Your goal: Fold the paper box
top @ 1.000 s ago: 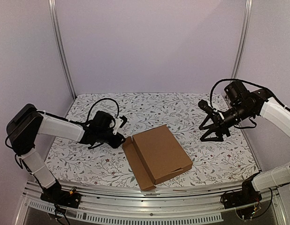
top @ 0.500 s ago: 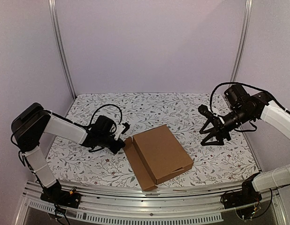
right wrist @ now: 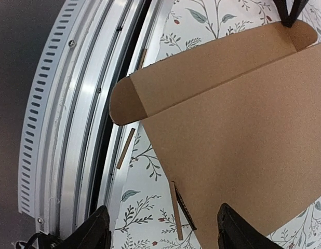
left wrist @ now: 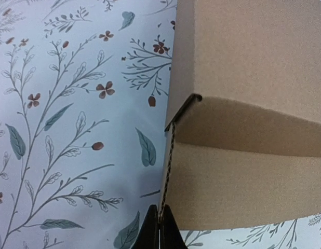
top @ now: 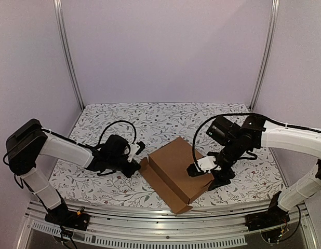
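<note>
The paper box (top: 176, 168) is a shallow brown cardboard mailer lying closed on the flowered table, with a flap spread along its left side. My left gripper (top: 138, 156) is low at the flap's far left corner. In the left wrist view the left gripper (left wrist: 159, 228) is shut on the corrugated edge of the paper box (left wrist: 243, 176). My right gripper (top: 206, 176) hovers over the box's near right part. In the right wrist view the right gripper (right wrist: 165, 231) is open and holds nothing, with the box lid (right wrist: 243, 114) below it.
The slotted aluminium rail (right wrist: 72, 104) runs along the table's near edge, close to the box's flap. Two thin loose cardboard strips (right wrist: 125, 149) (right wrist: 176, 210) lie on the cloth by the rail. Upright frame posts (top: 67, 52) (top: 264, 52) stand at the back corners.
My left gripper has closed on the flap's edge. The right arm swung in from the far right to above the box. The box shifted slightly toward the near right.
</note>
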